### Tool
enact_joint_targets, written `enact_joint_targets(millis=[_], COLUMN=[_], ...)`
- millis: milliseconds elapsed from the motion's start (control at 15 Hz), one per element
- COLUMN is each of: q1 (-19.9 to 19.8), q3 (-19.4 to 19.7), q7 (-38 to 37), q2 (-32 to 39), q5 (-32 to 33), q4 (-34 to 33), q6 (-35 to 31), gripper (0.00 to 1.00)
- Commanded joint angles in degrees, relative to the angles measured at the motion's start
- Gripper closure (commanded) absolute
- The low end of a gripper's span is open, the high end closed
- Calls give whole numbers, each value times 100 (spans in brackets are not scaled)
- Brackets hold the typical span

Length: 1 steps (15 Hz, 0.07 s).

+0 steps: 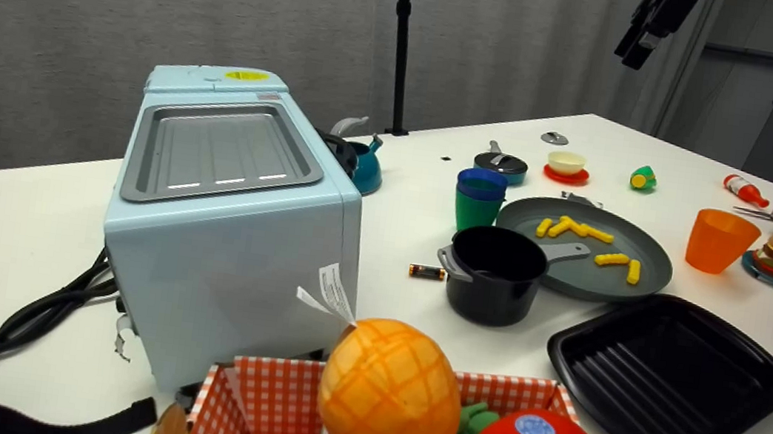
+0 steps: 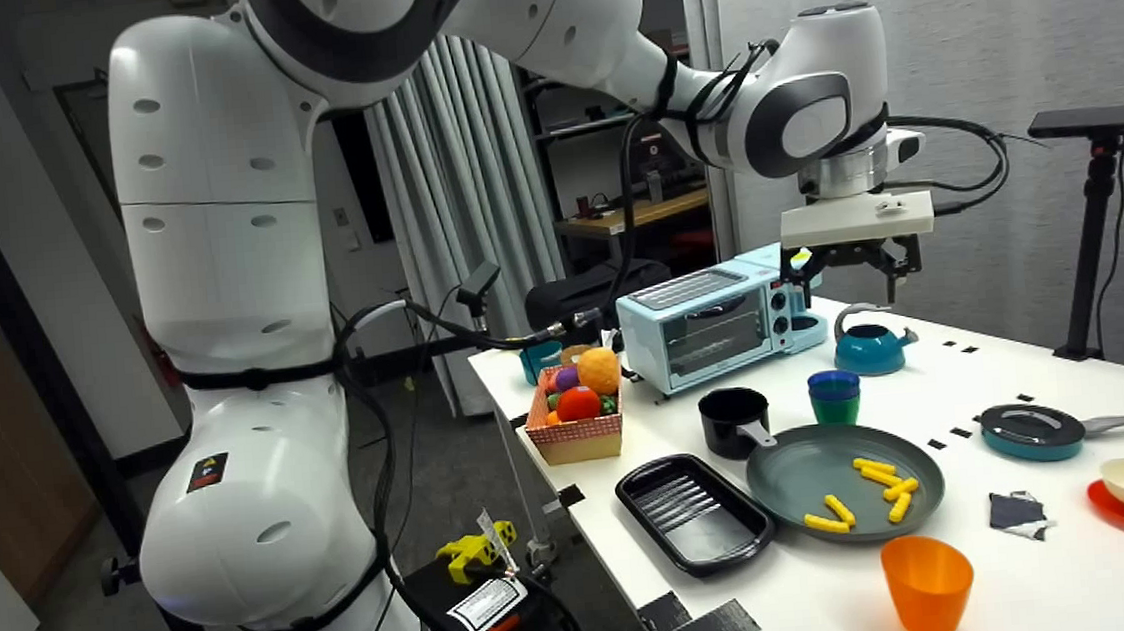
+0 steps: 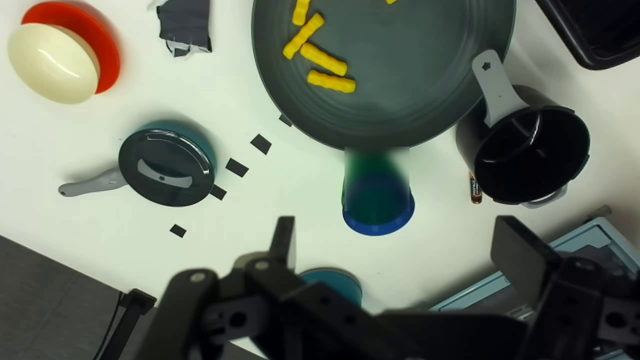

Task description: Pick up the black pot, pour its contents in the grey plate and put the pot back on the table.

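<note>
Right of centre in the wrist view, the black pot (image 3: 525, 150) is parked upright on the counter (image 3: 295, 185), just beside the grey plate (image 3: 405, 65), handle (image 3: 495, 87) pointed over the plate. Contact between pot wall and plate can't be confirmed. Six yellow pieces (image 2: 839, 510) are counted on the plate, which is shown right of centre in both exterior views. No yellow is seen inside the pot, though the interior is dark. Along the bottom of the wrist view, the jaws are spread wide, nothing gripped; they are held up well apart from pot and plate. Status, as judged: pour is taken as done, pot as put back. Nothing seems left to be handled; at most, a check for stuck pieces could be wanted.
</note>
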<state>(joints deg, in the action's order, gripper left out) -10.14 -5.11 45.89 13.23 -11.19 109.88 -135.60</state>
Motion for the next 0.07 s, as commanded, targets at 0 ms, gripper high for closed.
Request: enact_joint_targets(millis=[0], q1=[114], q3=[119], q7=[13], q2=[-4], q5=[-30], q4=[-12], q6=[21], gripper=[0])
